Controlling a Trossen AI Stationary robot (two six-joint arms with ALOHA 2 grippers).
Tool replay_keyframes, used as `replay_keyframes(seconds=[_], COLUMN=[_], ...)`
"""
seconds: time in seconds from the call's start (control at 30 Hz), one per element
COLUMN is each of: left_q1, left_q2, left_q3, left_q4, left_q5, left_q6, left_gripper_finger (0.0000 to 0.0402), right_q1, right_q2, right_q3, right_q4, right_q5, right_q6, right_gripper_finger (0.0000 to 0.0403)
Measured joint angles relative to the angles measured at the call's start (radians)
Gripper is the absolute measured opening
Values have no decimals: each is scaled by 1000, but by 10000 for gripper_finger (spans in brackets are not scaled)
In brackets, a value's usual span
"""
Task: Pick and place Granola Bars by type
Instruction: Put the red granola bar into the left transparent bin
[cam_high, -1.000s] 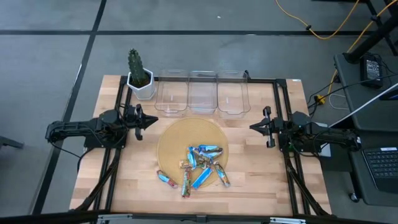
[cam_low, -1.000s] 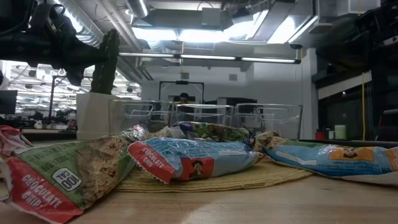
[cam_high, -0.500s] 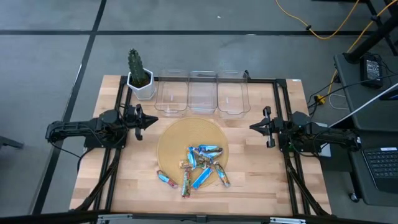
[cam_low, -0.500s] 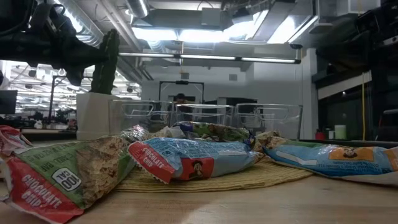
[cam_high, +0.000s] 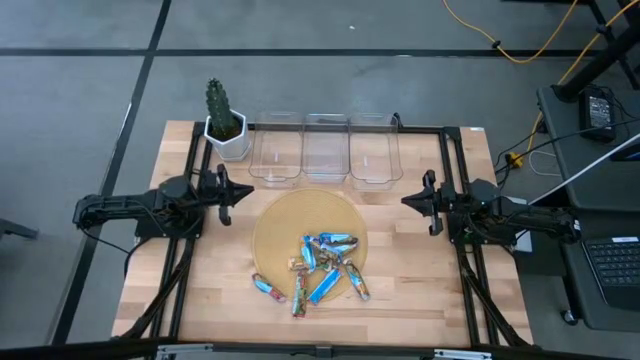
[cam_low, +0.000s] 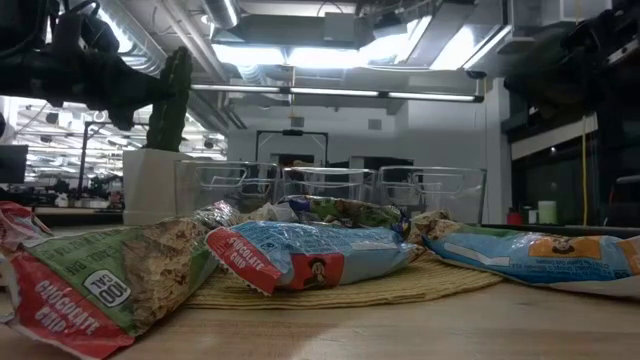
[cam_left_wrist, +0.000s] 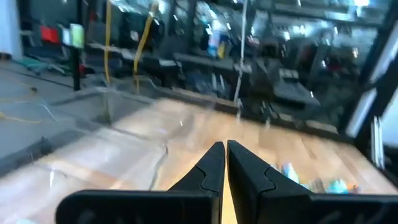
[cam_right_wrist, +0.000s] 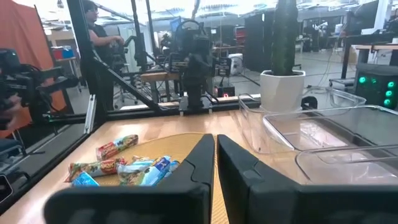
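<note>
The granola bars (cam_high: 325, 265) lie in a loose heap, several blue, blue-and-silver and brown/gold wrappers. Part of the heap rests on the near side of a round woven mat (cam_high: 290, 220), part on the bare wood. They also show in the low view as bars (cam_low: 310, 255) and in the right wrist view as bars (cam_right_wrist: 134, 168). My left gripper (cam_high: 242, 193) hovers shut at the mat's left edge, left gripper (cam_left_wrist: 225, 152) pointing across the table. My right gripper (cam_high: 404, 201) hovers shut to the mat's right, right gripper (cam_right_wrist: 215, 143) facing the heap. Neither touches anything.
Three clear plastic bins (cam_high: 325, 150) stand side by side at the far edge, behind the mat. A potted cactus (cam_high: 225, 125) sits left of them. A black frame rail (cam_high: 445, 180) runs along each side of the table. A person (cam_right_wrist: 102, 43) is in the room beyond the table's left side.
My left gripper has turned a little in place, still shut; its arm sits more level in the low view. The bars have not moved.
</note>
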Motion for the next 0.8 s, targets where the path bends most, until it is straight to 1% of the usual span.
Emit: replay_keyframes(seconds=[0.13,0.27,0.33,0.4,0.5,0.6,0.7,0.8], left_q1=[0,0,0,0,-8,-22,-43,-58], left_q2=[0,0,1,14,63,165,321,489], left_q3=[0,7,41,96,215,380,578,768], left_q4=[48,120,114,118,98,2,-173,-329], left_q5=[-41,-61,-61,-60,-26,-1,12,71], left_q6=[-30,-70,-62,-62,-26,15,34,35], left_gripper_finger=[12,8,7,6,6,6,6,6], right_q1=[0,0,0,0,0,0,0,0], right_q2=[0,0,6,27,97,201,323,434], right_q3=[0,3,32,90,214,371,525,655], right_q4=[46,138,108,26,-110,-206,-301,-366], right_q5=[6,53,52,53,53,62,66,65], right_q6=[55,80,76,77,77,74,45,-1], right_gripper_finger=[23,23,23,23,24,24,24,24])
